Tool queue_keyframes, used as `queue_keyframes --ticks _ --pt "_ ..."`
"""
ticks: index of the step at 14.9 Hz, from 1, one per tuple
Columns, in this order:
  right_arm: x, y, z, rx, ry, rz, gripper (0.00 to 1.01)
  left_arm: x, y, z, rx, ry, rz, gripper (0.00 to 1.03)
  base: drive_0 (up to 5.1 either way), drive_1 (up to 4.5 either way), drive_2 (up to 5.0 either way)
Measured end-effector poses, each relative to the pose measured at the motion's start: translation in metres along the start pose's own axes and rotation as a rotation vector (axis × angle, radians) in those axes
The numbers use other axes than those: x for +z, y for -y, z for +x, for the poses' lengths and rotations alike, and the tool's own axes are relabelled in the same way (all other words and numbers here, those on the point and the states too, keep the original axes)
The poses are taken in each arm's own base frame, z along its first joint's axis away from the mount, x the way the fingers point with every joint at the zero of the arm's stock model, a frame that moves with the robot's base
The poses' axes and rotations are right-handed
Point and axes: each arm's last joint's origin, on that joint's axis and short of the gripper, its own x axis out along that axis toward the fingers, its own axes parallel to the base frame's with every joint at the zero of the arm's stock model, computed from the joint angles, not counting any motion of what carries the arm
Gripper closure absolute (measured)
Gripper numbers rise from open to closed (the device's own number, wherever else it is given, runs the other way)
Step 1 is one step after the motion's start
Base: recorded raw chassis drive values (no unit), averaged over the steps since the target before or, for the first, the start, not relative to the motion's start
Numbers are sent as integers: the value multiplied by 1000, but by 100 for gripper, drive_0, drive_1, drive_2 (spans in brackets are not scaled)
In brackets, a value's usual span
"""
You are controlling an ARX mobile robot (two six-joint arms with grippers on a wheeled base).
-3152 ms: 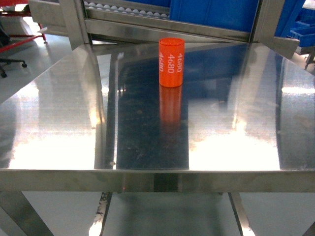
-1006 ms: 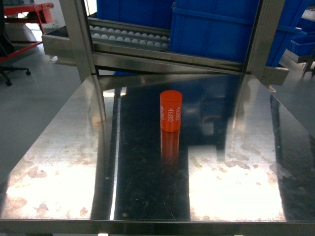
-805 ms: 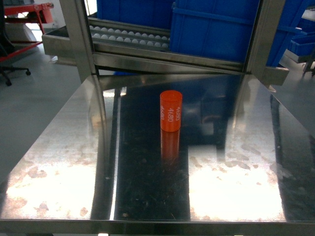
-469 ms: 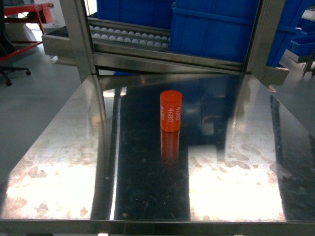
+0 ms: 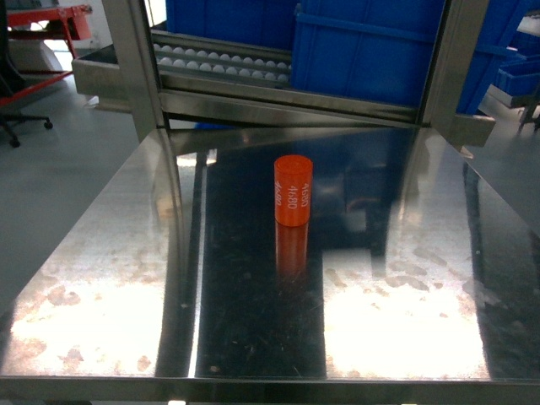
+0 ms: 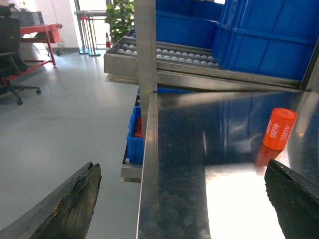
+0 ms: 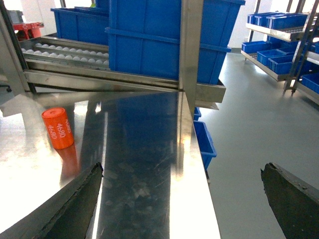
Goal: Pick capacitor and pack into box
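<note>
Standing upright on the steel counter (image 5: 110, 278), the orange capacitor (image 5: 293, 191) sits about midway between the left and right edges and nearer the far edge than the near one in the head view, its white "4680" print running down its side and its reflection stretching toward the near edge. Blue bins (image 5: 371, 51) rest on a roller rack (image 5: 224, 63) just beyond the far edge. Neither tool shows in this view, and no pink box is visible.

From the left wrist view, the left tool (image 6: 184, 199) is spread wide: one dark, worn finger (image 6: 65, 209) pokes in at the lower left, off the counter's left edge above the grey floor (image 6: 60, 114), the other at the lower right over the counter. Nothing lies between them. The capacitor (image 6: 279, 128) appears tilted here, toward the far right, well apart from the tool.

From the right wrist view, the right tool (image 7: 182, 201) likewise gapes open and holds nothing, one finger (image 7: 70, 209) over the counter, the other past its right edge. The capacitor (image 7: 58, 128) stands far to the left, near the rack, apart from the tool.
</note>
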Motion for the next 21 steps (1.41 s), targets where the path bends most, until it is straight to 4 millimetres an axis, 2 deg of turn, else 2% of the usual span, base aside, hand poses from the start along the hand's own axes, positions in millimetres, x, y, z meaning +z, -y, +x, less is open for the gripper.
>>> queue_keyframes --ticks 17,18,19,21 --pt "0 0 0 0 0 0 3 0 0 0 0 0 0 5 0 0 0" --pt "0 0 0 0 0 0 3 -2 1 2 80 -50 3 5 0 0 0" --pt "0 0 0 2 1 0 3 8 1 20 235 -73 14 5 0 0 0" --pt "0 0 0 0 0 0 3 28 -2 58 292 -29 0 5 0 0 0"
